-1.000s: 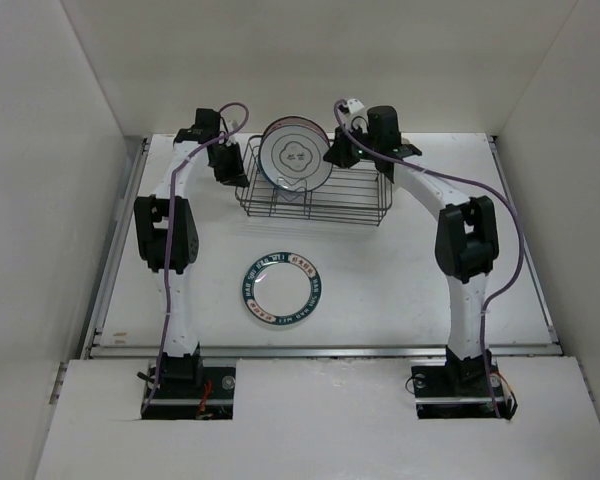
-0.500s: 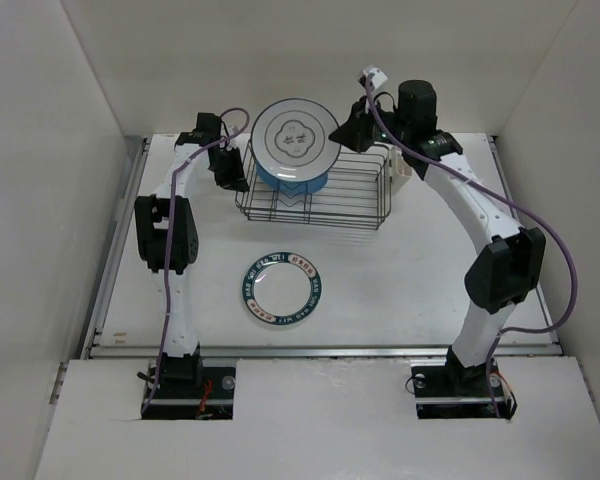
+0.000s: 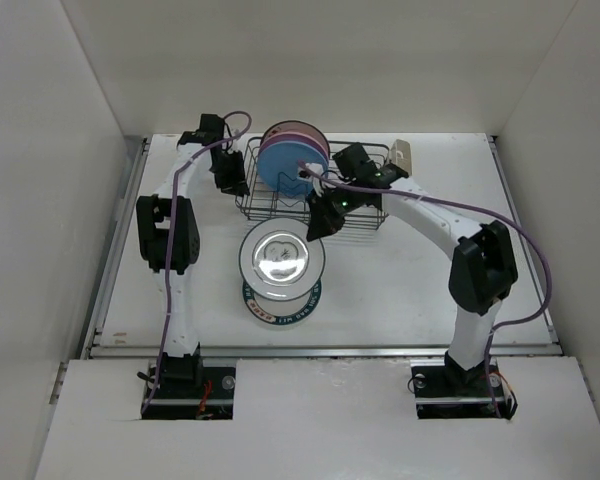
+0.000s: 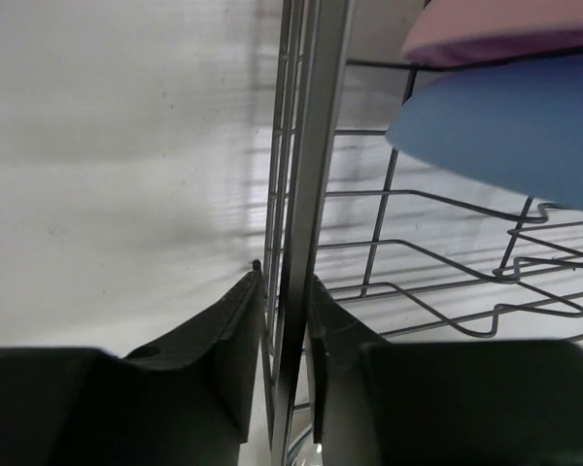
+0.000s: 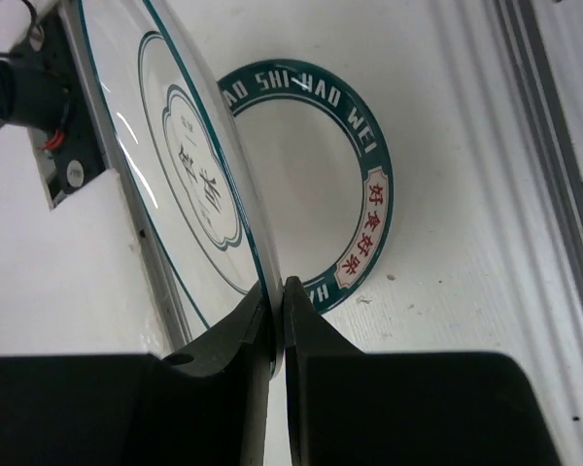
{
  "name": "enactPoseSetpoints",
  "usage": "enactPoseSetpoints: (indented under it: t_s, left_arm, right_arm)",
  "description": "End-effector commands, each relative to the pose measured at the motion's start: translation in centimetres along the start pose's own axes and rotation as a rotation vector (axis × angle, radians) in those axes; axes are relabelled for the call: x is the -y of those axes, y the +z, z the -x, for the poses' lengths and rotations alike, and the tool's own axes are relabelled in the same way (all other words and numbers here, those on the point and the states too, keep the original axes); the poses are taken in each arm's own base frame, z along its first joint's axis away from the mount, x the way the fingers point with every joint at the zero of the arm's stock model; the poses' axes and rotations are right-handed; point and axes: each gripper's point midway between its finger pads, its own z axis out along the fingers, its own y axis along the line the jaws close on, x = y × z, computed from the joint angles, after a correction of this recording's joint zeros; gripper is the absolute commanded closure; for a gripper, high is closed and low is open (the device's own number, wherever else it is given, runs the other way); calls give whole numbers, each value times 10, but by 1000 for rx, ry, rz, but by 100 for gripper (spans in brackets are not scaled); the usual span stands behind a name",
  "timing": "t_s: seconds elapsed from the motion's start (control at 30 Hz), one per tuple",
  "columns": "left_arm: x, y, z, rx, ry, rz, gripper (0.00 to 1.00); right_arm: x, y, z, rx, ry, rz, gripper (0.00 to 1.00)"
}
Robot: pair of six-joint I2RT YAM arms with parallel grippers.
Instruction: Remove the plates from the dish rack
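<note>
My right gripper [image 3: 320, 222] is shut on the rim of the white plate with the flower outline [image 3: 283, 258] and holds it low over the teal-lettered plate [image 3: 280, 308], which lies flat on the table. In the right wrist view the gripper [image 5: 278, 291] pinches that plate's edge [image 5: 175, 146] above the lettered rim [image 5: 364, 175]. The black wire dish rack [image 3: 355, 215] stands at the back with a blue plate [image 3: 288, 168] and a pink plate [image 3: 298, 130] upright in it. My left gripper [image 3: 230, 176] is slightly open around the rack's left rim wire [image 4: 301, 194]; the blue plate [image 4: 505, 136] and the pink plate [image 4: 505, 29] show beside it.
A small cream cup [image 3: 402, 155] is clipped to the rack's right end. White walls close in the table on the left, back and right. A metal rail [image 3: 320, 350] runs along the table's near edge.
My right arm has carried the flower-outline plate from above the rack forward and down, over the teal-lettered plate. The blue and pink plates now show in the rack. The left arm has not moved.
</note>
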Motion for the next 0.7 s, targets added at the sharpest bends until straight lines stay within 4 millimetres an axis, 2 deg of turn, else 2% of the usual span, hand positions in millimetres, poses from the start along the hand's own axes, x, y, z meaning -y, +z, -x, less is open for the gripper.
enactPoseSetpoints:
  t_s: [0.0, 0.03, 0.1, 0.2, 0.23, 0.3, 0.33, 0.4, 0.43, 0.47, 0.5, 0.53, 0.57, 0.6, 0.67]
  left_arm:
    - [3, -23, 1, 6, 16, 35, 79]
    - [10, -29, 4, 24, 47, 27, 78]
    - [10, -35, 7, 40, 101, 50, 75]
    - [21, -48, 10, 70, 190, 57, 72]
    - [22, -57, 16, 105, 236, 62, 70]
    - [32, -67, 24, 154, 309, 75, 69]
    - [35, -77, 27, 182, 339, 72, 69]
    - [40, -84, 35, 232, 422, 77, 66]
    - [49, -87, 36, 250, 461, 56, 60]
    - [53, -95, 39, 276, 494, 43, 56]
    - [60, -94, 41, 290, 534, 29, 52]
    - [73, -98, 45, 322, 609, 3, 49]
    - [77, -102, 51, 347, 643, -5, 44]
    - [89, -100, 49, 354, 686, -17, 40]
    - [99, -94, 60, 386, 728, -23, 38]
  right_arm:
    - [3, 9, -10, -43, -13, -2, 100]
    - [9, 13, -14, -56, -4, -14, 99]
    - [16, 25, -22, -90, 5, -28, 85]
    - [18, 32, -20, -105, -11, -57, 76]
    - [22, 35, -24, -115, -5, -66, 64]
    - [29, 34, -23, -114, -2, -104, 55]
    - [28, 31, -20, -106, -1, -117, 44]
    - [27, 27, -16, -97, -10, -129, 38]
    - [30, 24, -12, -87, -22, -154, 33]
    - [27, 19, -10, -78, -20, -167, 25]
    - [26, 15, -4, -59, -22, -179, 21]
    - [24, 12, 4, -31, -33, -184, 8]
    - [22, 2, 14, 0, -48, -217, 0]
    - [27, -4, 15, 16, -38, -238, 0]
    - [32, -14, 26, 65, -31, -289, 0]
